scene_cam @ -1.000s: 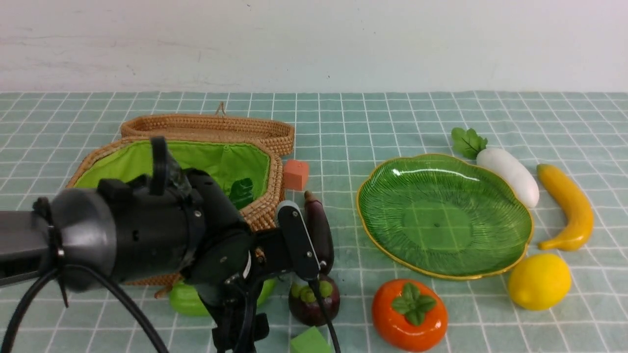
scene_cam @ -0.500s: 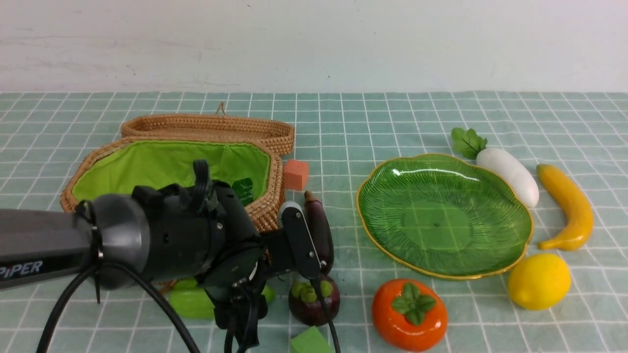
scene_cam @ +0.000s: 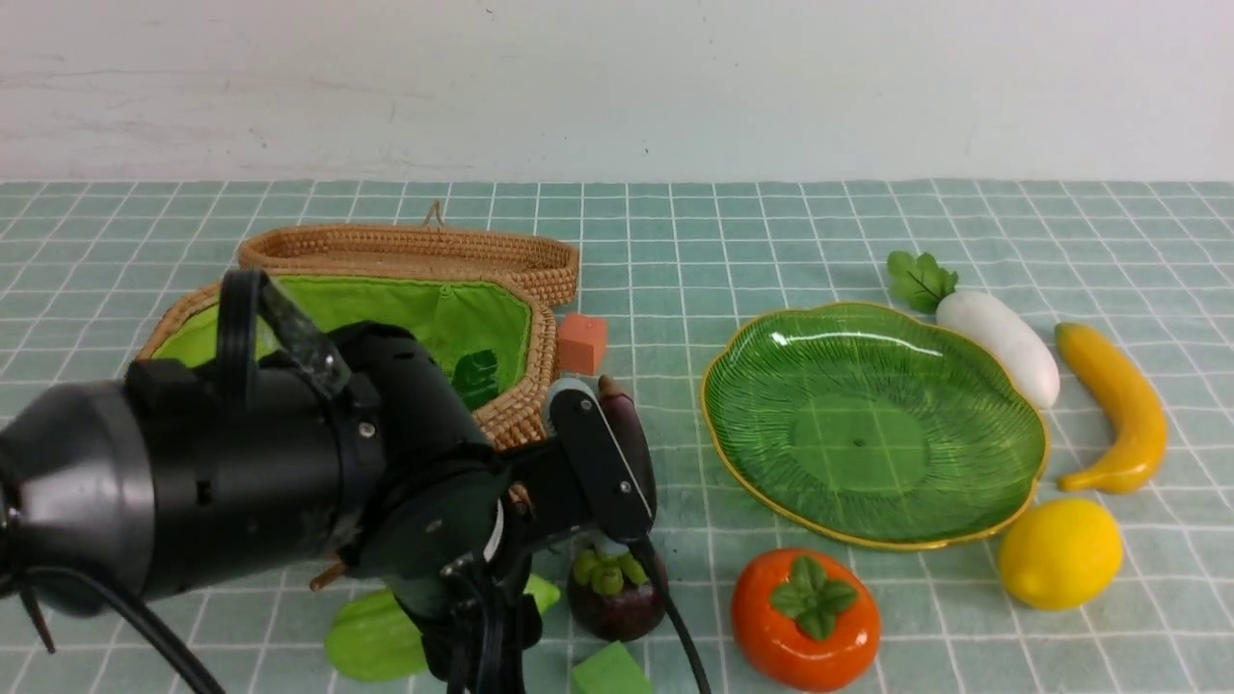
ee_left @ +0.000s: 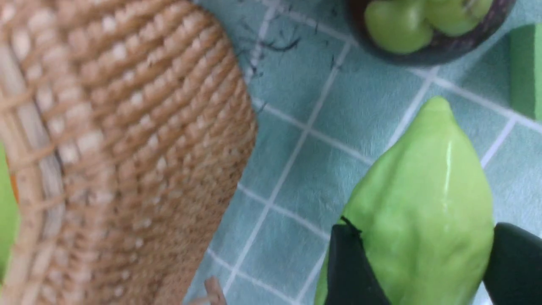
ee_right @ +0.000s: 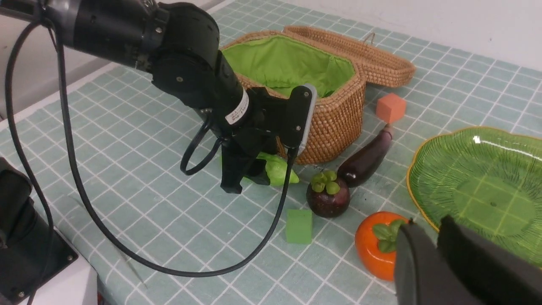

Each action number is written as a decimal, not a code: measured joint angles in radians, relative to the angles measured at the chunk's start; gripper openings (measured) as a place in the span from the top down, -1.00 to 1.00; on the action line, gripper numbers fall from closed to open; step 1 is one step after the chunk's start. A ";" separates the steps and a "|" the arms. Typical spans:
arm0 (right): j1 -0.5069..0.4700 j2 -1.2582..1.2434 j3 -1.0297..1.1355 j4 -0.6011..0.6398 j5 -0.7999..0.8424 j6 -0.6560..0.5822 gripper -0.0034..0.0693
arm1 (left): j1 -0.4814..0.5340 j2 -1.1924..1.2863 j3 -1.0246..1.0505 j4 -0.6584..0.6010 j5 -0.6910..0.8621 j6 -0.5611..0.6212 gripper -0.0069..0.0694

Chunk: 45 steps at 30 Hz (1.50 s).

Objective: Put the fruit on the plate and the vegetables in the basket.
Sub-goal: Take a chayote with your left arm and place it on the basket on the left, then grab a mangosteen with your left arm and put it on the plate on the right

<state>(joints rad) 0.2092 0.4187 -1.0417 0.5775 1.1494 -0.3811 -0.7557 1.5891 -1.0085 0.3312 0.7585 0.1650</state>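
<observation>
My left gripper (ee_left: 417,262) is shut on the light green gourd (ee_left: 423,203), low over the cloth just in front of the wicker basket (scene_cam: 535,386). In the front view the arm hides most of the gourd (scene_cam: 371,636). The eggplant (scene_cam: 631,434) and mangosteen (scene_cam: 617,593) lie right beside it. The green plate (scene_cam: 872,424) is empty, with the persimmon (scene_cam: 805,617), lemon (scene_cam: 1059,552), banana (scene_cam: 1118,405) and radish (scene_cam: 998,342) around it. Dark green leaves (scene_cam: 475,378) show inside the basket. My right gripper (ee_right: 427,231) hangs slightly open and empty, out of the front view.
The basket's lid (scene_cam: 405,249) lies behind the basket. An orange cube (scene_cam: 581,342) sits by the basket's right wall. A green cube (scene_cam: 607,672) lies at the front, close to the mangosteen. The left arm's cable (ee_right: 271,228) loops over the cloth.
The left jaws have closed on the gourd. The gourd has tilted and shifted toward the front, and the left arm has come up closer to the front camera.
</observation>
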 joint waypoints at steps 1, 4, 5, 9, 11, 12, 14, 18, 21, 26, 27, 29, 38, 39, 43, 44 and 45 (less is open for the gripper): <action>0.000 0.000 0.000 0.002 -0.002 -0.001 0.67 | 0.000 -0.003 0.000 0.000 0.012 0.000 -0.19; 0.000 0.000 0.000 0.013 -0.011 -0.003 0.67 | 0.000 -0.036 -0.015 0.031 0.088 0.000 -0.19; 0.000 0.000 0.000 0.013 -0.021 -0.006 0.67 | 0.000 -0.058 -0.028 0.058 0.106 0.000 -0.19; 0.000 0.000 0.000 0.013 -0.121 -0.009 0.67 | 0.006 -0.140 -0.110 0.238 0.134 0.000 -0.17; 0.000 0.000 0.000 0.017 -0.205 -0.009 0.67 | 0.034 -0.164 -0.173 0.343 0.125 0.000 -0.17; 0.000 0.000 0.000 0.019 -0.235 -0.009 0.67 | 0.051 -0.164 -0.193 0.377 0.114 0.003 -0.17; 0.000 0.000 0.000 0.023 -0.297 -0.009 0.67 | 0.109 -0.145 -0.230 0.409 0.073 0.029 -0.16; 0.000 0.000 0.000 0.025 -0.310 -0.009 0.67 | 0.189 -0.094 -0.237 0.408 -0.019 0.045 -0.16; 0.000 0.000 0.000 0.028 -0.291 -0.009 0.67 | 0.239 -0.033 -0.237 0.403 -0.064 0.045 -0.14; 0.000 0.000 0.000 0.028 -0.286 -0.009 0.67 | 0.257 -0.004 -0.237 0.398 -0.086 0.045 -0.06; 0.000 0.000 0.000 0.028 -0.286 -0.009 0.67 | 0.257 -0.004 -0.237 0.397 -0.092 0.045 -0.13; 0.000 0.000 0.000 0.028 -0.286 -0.009 0.67 | 0.257 -0.004 -0.237 0.397 -0.093 0.045 -0.37; 0.000 0.000 -0.046 -0.025 -0.200 0.006 0.67 | 0.213 -0.041 -0.237 0.176 0.046 -0.165 -0.85; 0.000 0.000 -0.060 -0.038 -0.173 0.021 0.67 | 0.186 -0.055 -0.237 0.115 0.060 -0.219 -0.78; 0.000 0.000 -0.086 -0.073 -0.061 0.062 0.67 | 0.026 -0.096 -0.240 -0.142 0.119 -0.422 -0.12; 0.000 0.000 -0.087 -0.074 -0.039 0.064 0.67 | -0.012 -0.096 -0.240 -0.179 0.129 -0.444 0.07; 0.000 0.000 -0.087 -0.075 -0.010 0.067 0.67 | -0.051 -0.092 -0.240 -0.223 0.141 -0.467 0.29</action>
<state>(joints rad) 0.2092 0.4187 -1.1285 0.5029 1.1392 -0.3144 -0.8066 1.4970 -1.2483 0.1084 0.8992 -0.3019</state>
